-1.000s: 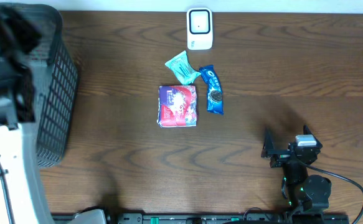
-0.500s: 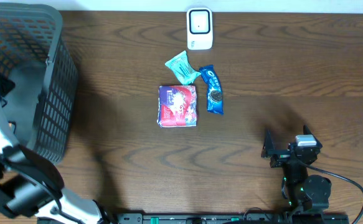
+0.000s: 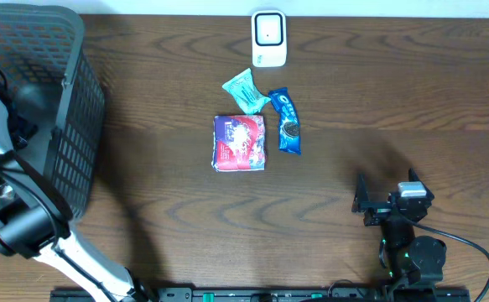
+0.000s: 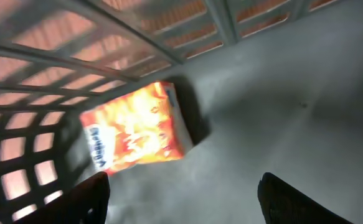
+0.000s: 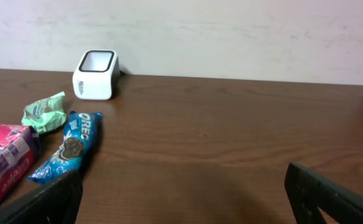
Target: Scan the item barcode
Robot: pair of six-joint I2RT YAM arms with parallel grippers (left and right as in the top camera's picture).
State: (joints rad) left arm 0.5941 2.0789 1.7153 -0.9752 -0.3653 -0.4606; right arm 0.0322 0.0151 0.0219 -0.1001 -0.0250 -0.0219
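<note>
Three crinkly wrappers, green pouch (image 3: 246,91), Oreo sleeve (image 3: 287,121) and purple pack (image 3: 240,143), lie near the boxy white scanner (image 3: 268,39) on the grained wooden table (image 3: 395,84) overhead. At the left wrist, the left gripper (image 4: 184,186) gapes empty over a glossy orange packet (image 4: 134,134) on the mesh basket (image 4: 169,25) floor. At the right wrist, the right gripper (image 5: 184,183) stands wide, empty.

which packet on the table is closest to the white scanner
The green packet; the blue Oreo pack and purple pack lie farther from the scanner.

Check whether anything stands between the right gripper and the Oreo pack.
Nothing visible does. Only bare table lies between the open right gripper and the Oreo pack. The purple package lies beside the pack, out of the path.
</note>
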